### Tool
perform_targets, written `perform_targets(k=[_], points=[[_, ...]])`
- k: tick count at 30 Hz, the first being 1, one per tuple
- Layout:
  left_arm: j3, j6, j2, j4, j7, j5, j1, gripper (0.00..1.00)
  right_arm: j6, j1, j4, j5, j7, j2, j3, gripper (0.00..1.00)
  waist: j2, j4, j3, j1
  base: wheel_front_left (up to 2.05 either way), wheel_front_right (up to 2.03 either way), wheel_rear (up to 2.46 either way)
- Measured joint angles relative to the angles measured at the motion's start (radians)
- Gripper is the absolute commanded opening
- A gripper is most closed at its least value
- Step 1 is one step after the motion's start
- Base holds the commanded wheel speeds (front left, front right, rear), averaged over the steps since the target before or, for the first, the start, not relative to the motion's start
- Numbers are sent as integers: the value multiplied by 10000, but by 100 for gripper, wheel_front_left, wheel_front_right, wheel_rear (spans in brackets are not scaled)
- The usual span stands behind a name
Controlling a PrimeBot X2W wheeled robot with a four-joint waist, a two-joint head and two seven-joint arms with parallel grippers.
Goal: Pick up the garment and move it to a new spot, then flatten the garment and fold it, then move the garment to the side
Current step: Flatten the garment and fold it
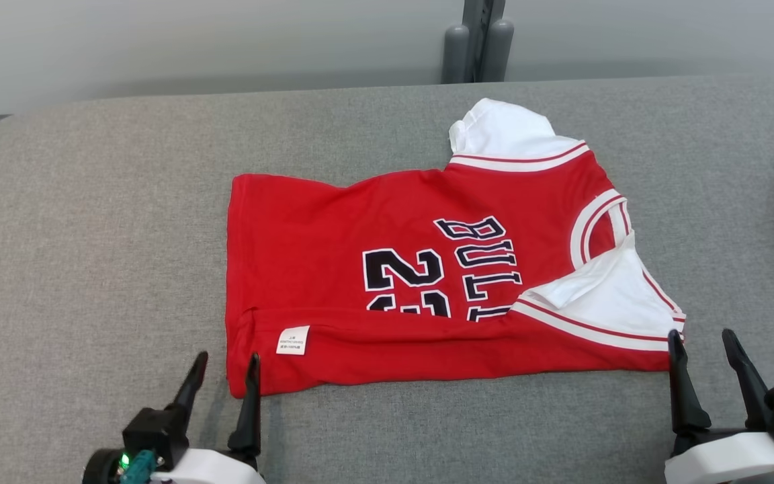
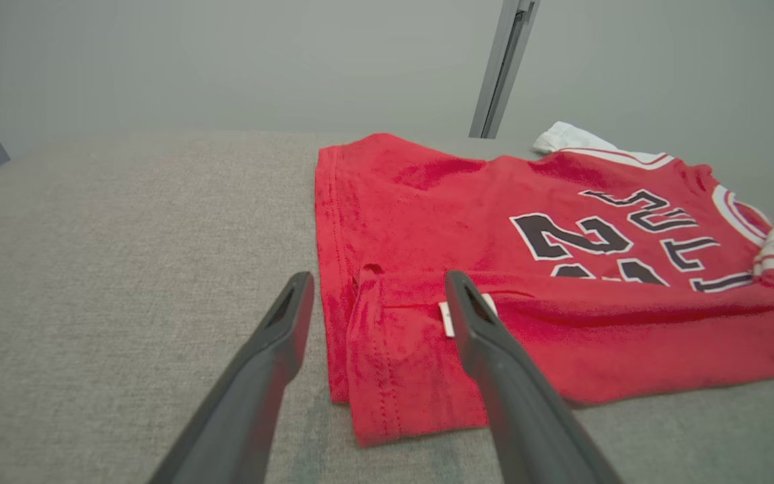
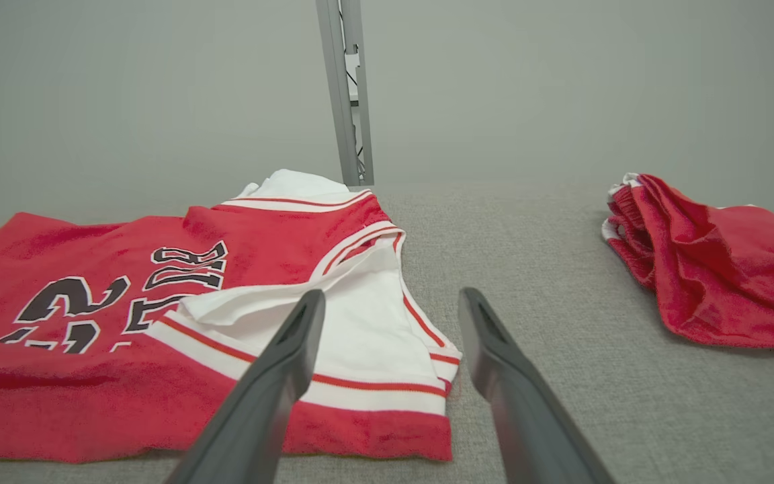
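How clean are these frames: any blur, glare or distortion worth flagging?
Head view: soft even light, no glare, the jersey lettering crisp. Left wrist view: wide-angle stretch, the left gripper looming large and soft-edged toward the bottom. Right wrist view: the same with the right gripper; the bunched red garment slightly soft.

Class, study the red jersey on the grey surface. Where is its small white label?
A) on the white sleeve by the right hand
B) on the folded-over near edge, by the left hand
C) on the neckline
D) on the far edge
B: the label sits on the folded-over near strip of the jersey, just beyond the left hand.
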Motion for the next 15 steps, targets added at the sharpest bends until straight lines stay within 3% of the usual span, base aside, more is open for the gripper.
perform_targets(k=[15], points=[[-219,-708,-301,1998,639,-767,-983,100,0,-1813,3444,941,-2,-173,242,100,0,67,747,0,0,0,0]])
